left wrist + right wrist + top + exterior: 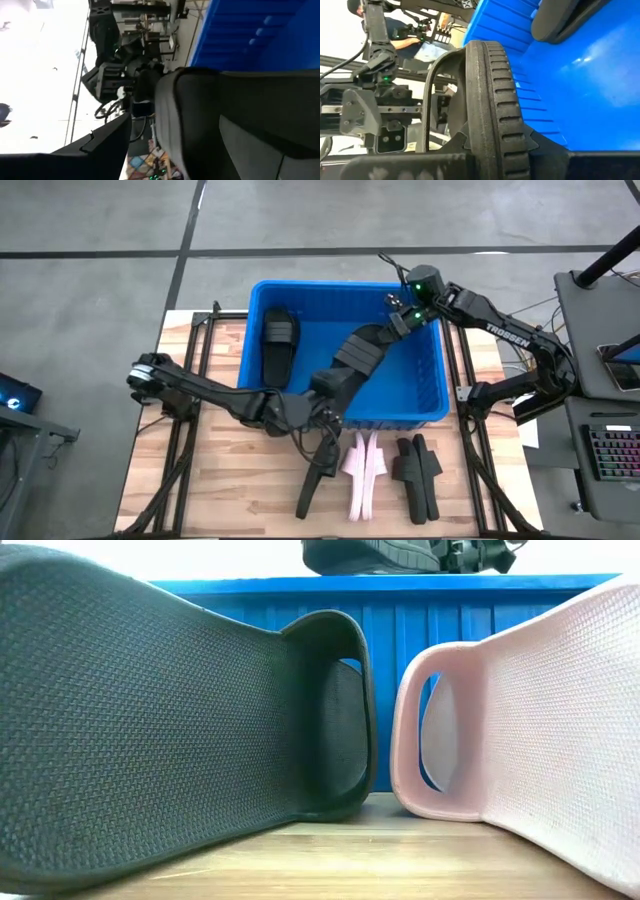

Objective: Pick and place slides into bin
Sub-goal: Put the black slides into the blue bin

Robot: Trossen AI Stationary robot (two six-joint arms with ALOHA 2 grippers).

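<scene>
The blue bin (420, 395) stands at the table's far middle with one black slide (278, 340) lying flat on its floor at the left. Above the bin, a second black slide (360, 352) slants from far right to near left. My right gripper (402, 320) is shut on its far end. My left gripper (322, 390) stands open at the slide's near end, pointing level, and the slide (240, 125) fills the lower right of the left wrist view. On the table in front of the bin lie a black slide (315, 478), a pink pair (362, 470) and a black pair (416, 472). My right gripper pinches the far end of the slide's sole (492, 135) between its two fingers, coming from the table's far right and slanting a little downward. The slide is held roughly flat, its ribbed tread (500, 80) showing and its strap (436, 80) arching upward, lifted clear over the bin. My left gripper is close to the slide's near end, but I cannot tell whether it touches it.
The low view looks between a black slide (150, 720) and a pink one (540, 740) at the bin's ribbed near wall (460, 660). A keyboard (612, 452) sits on a side stand beyond the table's right edge. A person (402, 30) is in the room behind.
</scene>
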